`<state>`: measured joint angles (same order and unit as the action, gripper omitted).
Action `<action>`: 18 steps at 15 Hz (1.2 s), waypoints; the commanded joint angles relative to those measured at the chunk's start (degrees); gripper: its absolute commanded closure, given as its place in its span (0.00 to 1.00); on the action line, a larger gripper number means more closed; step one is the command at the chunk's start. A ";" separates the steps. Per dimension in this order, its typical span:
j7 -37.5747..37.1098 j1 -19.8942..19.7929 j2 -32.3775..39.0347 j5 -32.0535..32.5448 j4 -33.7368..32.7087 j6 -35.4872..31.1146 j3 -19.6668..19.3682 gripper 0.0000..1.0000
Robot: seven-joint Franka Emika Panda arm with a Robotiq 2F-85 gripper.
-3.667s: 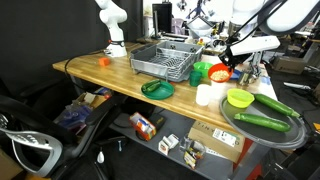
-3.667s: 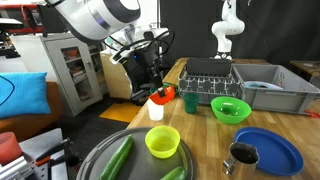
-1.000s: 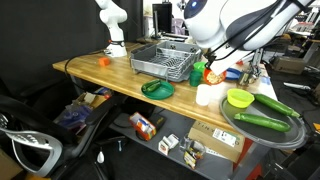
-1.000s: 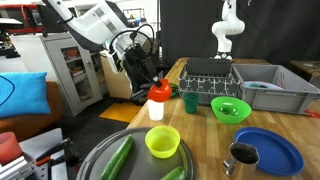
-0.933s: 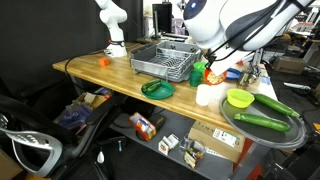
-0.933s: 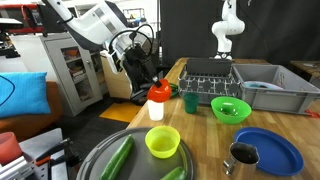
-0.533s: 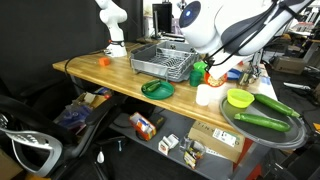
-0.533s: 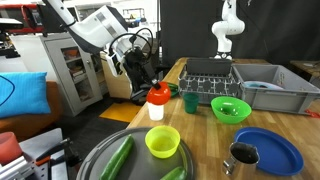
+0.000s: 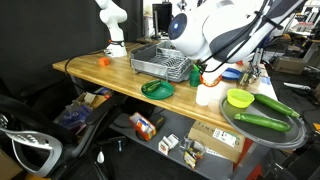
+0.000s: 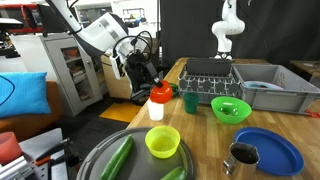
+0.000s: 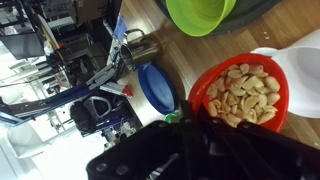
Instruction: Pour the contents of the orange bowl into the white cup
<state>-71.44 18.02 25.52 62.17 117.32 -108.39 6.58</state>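
Orange bowl (image 11: 240, 92), right of centre in the wrist view, is clasped at its rim by the gripper (image 11: 193, 130) and is filled with pale pieces. It is held just above the white cup (image 10: 156, 110), at the right edge. A yellow-green bowl (image 11: 200, 12) is seen beyond, at the top edge.

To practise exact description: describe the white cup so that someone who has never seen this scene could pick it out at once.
Find the wooden table with the grey dish rack. Near its edge, between the green cup and the yellow-green bowl, stands the white cup. It alone is plain white and handleless, just below the raised orange bowl.
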 commanded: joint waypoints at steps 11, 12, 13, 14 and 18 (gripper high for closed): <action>-0.64 2.48 5.66 0.82 -6.07 11.00 1.66 0.98; -0.67 2.56 6.03 0.88 -6.33 11.33 1.71 0.98; -0.83 2.69 6.54 1.03 -6.75 11.69 1.70 0.98; -0.90 2.87 7.01 1.15 -7.13 12.13 1.71 0.98; -1.23 4.04 8.47 1.97 -8.78 14.46 1.65 0.98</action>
<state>-71.78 21.16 32.52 62.55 110.46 -97.40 8.00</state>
